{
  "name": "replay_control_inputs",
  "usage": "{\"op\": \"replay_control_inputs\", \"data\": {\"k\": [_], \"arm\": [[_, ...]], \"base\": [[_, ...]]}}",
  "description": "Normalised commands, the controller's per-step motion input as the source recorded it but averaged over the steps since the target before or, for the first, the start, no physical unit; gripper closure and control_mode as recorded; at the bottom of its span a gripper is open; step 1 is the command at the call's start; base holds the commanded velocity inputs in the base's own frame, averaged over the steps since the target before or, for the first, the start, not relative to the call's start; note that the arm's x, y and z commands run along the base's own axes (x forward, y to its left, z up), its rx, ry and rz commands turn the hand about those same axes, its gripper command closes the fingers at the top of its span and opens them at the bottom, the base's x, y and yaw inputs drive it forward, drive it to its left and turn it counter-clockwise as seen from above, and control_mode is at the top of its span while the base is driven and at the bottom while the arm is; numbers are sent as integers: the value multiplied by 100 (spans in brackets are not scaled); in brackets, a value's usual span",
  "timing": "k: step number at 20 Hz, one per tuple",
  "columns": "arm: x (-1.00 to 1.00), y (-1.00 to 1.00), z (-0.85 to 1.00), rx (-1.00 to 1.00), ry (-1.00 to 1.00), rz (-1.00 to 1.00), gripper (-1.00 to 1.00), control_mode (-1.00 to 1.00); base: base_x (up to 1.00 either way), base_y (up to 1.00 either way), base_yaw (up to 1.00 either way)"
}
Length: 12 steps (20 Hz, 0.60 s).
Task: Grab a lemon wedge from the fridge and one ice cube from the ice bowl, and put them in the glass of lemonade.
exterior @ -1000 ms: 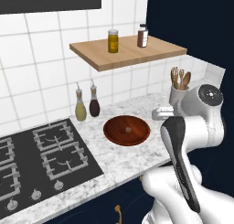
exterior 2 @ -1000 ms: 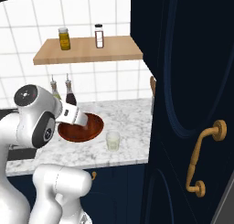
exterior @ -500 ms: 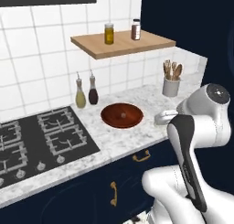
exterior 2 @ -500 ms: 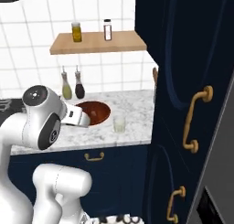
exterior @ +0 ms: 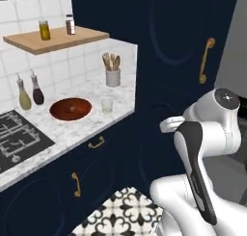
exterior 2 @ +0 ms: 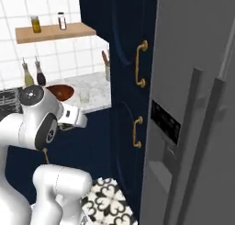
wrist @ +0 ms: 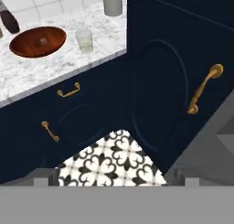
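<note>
— Since a second ago, what has changed?

— Both base views have swung to the right, so the camera has travelled rather than the things. The stove that sat large at the lower left has slid to the edge, and the fridge point(exterior 2: 193, 118) now stands tall at 3 o'clock in the right base view, both doors shut, its black dispenser panel at mid height.

— Where are the task's things?

— The ice bowl point(exterior: 70, 108) rests on the marble surface point(exterior: 62, 131), with the glass of lemonade point(exterior: 107, 105) just beside it at its 3 o'clock, apart from it. In the hand view the same pair sits at 11 o'clock: ice bowl point(wrist: 38, 41), then glass of lemonade point(wrist: 84, 39). A pale cube-like speck lies in the bowl; it is too small to be sure of.

— And the claw?

— The claw stands wide apart and holds nothing. The hand looks down on navy cabinet doors with gold handles point(wrist: 204, 89) and a patterned floor tile point(wrist: 114, 161).

— Anything else?

— A utensil holder point(exterior: 113, 77) stands at the surface's far corner, two bottles point(exterior: 30, 90) at the wall, and two jars sit on the wooden shelf point(exterior: 53, 39).
</note>
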Motion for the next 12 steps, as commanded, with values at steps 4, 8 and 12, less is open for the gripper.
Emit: {"op": "replay_control_inputs", "data": {"k": [4, 8, 12], "arm": [[0, 0, 0, 0, 0, 0, -100, 100], [0, 0, 0, 0, 0, 0, -100, 100], [0, 0, 0, 0, 0, 0, -100, 100]], "base": [[-76, 0, -72], [-78, 0, -72], [-67, 0, -75]]}}
